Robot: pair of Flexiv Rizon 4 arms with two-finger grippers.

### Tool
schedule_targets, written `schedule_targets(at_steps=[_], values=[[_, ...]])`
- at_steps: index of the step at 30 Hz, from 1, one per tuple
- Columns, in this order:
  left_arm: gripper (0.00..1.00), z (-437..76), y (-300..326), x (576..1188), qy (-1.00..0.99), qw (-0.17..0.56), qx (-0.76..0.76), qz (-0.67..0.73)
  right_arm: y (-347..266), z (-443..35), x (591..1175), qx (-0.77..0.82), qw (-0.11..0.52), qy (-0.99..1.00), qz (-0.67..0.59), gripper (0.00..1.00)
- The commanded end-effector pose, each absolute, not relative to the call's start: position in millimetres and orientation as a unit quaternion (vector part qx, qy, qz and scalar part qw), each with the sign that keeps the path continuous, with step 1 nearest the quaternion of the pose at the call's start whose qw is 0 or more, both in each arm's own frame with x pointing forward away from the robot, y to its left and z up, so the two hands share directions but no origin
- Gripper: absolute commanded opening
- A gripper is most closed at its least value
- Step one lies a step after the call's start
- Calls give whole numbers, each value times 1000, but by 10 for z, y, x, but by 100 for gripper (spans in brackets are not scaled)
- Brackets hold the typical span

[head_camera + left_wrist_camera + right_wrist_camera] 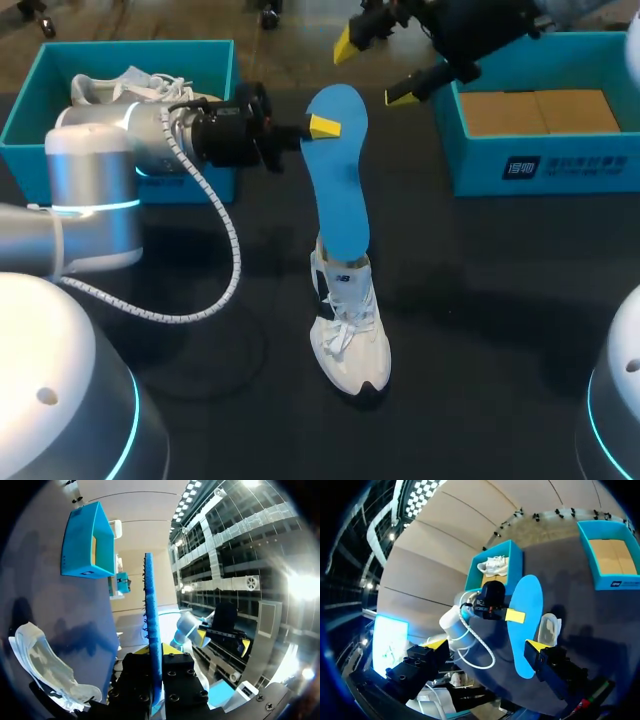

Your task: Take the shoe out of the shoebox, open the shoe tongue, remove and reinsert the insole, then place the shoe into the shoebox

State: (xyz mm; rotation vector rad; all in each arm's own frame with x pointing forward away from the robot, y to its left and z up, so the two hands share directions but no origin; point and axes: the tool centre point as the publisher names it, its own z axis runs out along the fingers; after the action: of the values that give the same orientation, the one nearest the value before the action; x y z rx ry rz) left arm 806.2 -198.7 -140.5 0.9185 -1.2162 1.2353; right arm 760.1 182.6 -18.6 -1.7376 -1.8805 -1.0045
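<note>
Grips the blue insole (338, 180) with the left gripper (318, 128), the yellow fingertips clamped on it from both faces near its wider upper end. Holds it upright, long axis running down from the fingers. From the left wrist, edge-on: a thin blue blade straight out from between the two fingers (140, 650), nothing else in their grasp.

Down at the insole's lower end, far from the left fingers, the white shoe (350, 330). Resting on its sole on the black table (500, 300), laces up, heel toward the insole and toe pointing away from the fingers. Meets the heel opening there, or overlaps it; cannot tell whether tucked inside or just above. In the left wrist view, off to one side of the fingers and lower (45, 665).

Right gripper (373, 70) open: fingers spread wide apart and touching nothing. Hanging just beyond the insole's upper end, near the left fingertips yet apart from them. From the right wrist, the insole (527, 620) ahead of the spread fingers (436, 644) and nearer one of them, with the shoe (549, 628) partly behind it and the left gripper (515, 615) pinching the blue sheet.

Behind the left gripper, back along its arm, a teal shoebox (25, 110) with a second white shoe (130, 88) inside. Just beside the right fingers, a second teal shoebox (520, 165), brown cardboard showing in its bottom.
</note>
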Motion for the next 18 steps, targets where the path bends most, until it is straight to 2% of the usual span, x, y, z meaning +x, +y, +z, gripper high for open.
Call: schedule_targets(at_steps=[1, 18], values=[[0, -1400, -1989, 8061, -516, 556, 389, 523, 1912, -102, 7609, -672, 85, -694, -245, 100], [0, -1400, -1989, 8061, -516, 556, 389, 523, 1945, -418, 7669, -735, -18, -671, -99, 100]])
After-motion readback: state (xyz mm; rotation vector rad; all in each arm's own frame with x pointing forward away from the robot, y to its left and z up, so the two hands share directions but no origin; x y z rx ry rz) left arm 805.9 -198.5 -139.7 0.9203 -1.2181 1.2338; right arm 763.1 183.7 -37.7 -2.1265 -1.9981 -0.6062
